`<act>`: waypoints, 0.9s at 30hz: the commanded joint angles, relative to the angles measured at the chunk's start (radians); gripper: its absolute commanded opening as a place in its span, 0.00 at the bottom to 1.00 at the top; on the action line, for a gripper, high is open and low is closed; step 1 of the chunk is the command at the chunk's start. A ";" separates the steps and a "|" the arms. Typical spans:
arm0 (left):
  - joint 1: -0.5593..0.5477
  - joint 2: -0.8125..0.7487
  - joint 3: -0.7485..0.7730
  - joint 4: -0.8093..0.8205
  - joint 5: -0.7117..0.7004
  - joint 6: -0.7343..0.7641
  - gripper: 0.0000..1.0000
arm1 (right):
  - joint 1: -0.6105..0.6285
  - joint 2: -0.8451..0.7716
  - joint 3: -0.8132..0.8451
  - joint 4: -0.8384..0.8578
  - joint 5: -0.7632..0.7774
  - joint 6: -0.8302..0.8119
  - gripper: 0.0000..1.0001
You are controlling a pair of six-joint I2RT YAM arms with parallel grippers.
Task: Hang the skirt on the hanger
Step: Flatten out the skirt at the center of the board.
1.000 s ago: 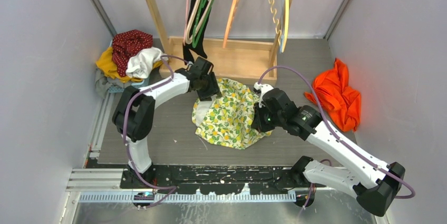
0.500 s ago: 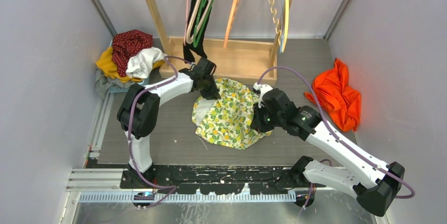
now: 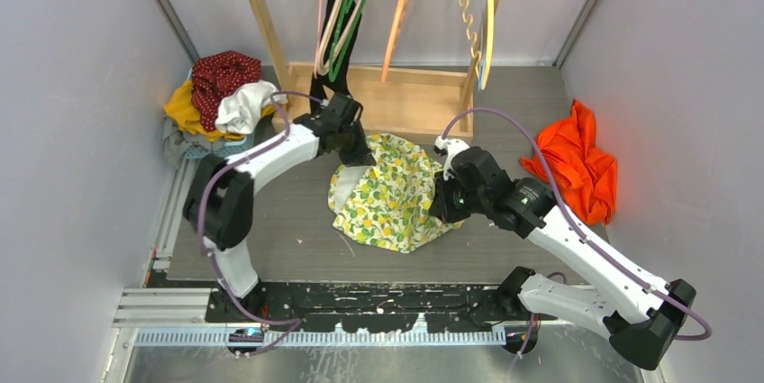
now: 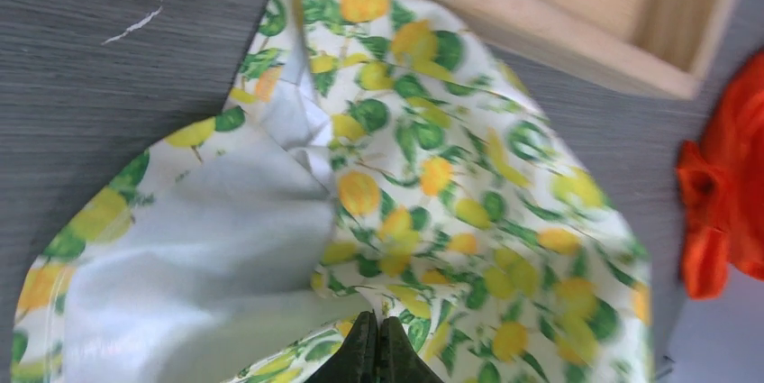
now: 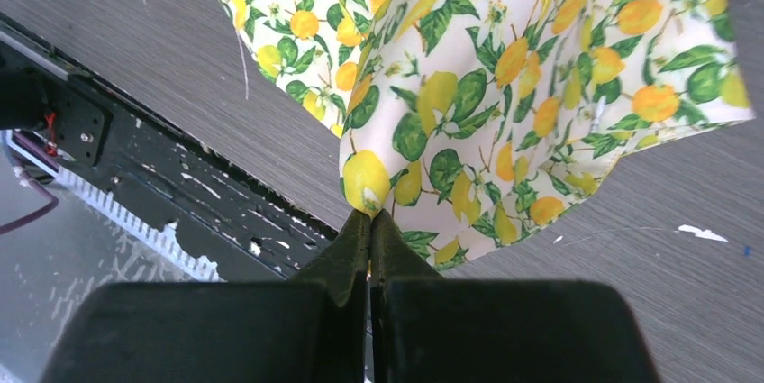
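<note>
The skirt (image 3: 389, 196), white with a lemon and leaf print, lies bunched on the grey table between my two arms. My left gripper (image 3: 353, 150) is shut on a fold at the skirt's far left edge; the left wrist view shows the cloth (image 4: 468, 176) pinched at the tips of my left gripper (image 4: 377, 322), pale lining to the left. My right gripper (image 3: 445, 201) is shut on the skirt's right edge, and the skirt (image 5: 504, 68) hangs from my right gripper (image 5: 369, 214) in the right wrist view. Several hangers (image 3: 347, 13) hang from the wooden rack at the back.
The rack's wooden base (image 3: 410, 99) lies just behind the skirt. A pile of red, white and yellow clothes (image 3: 221, 95) sits at the back left. An orange garment (image 3: 577, 167) lies at the right. The black rail (image 3: 360, 302) runs along the near edge.
My left gripper has closed onto the skirt's far left fold and risen slightly. The right gripper keeps its hold and has lifted the cloth a little.
</note>
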 commanded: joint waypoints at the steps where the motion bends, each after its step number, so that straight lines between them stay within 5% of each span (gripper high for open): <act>1: 0.008 -0.248 0.047 -0.053 0.017 0.056 0.00 | -0.004 -0.021 0.143 -0.026 0.046 -0.038 0.01; 13: 0.116 -0.488 0.358 -0.389 0.009 0.164 0.00 | -0.004 0.023 0.470 -0.186 0.174 -0.132 0.01; 27: 0.175 -0.493 0.561 -0.465 -0.003 0.177 0.00 | -0.016 0.125 0.634 -0.161 0.278 -0.177 0.01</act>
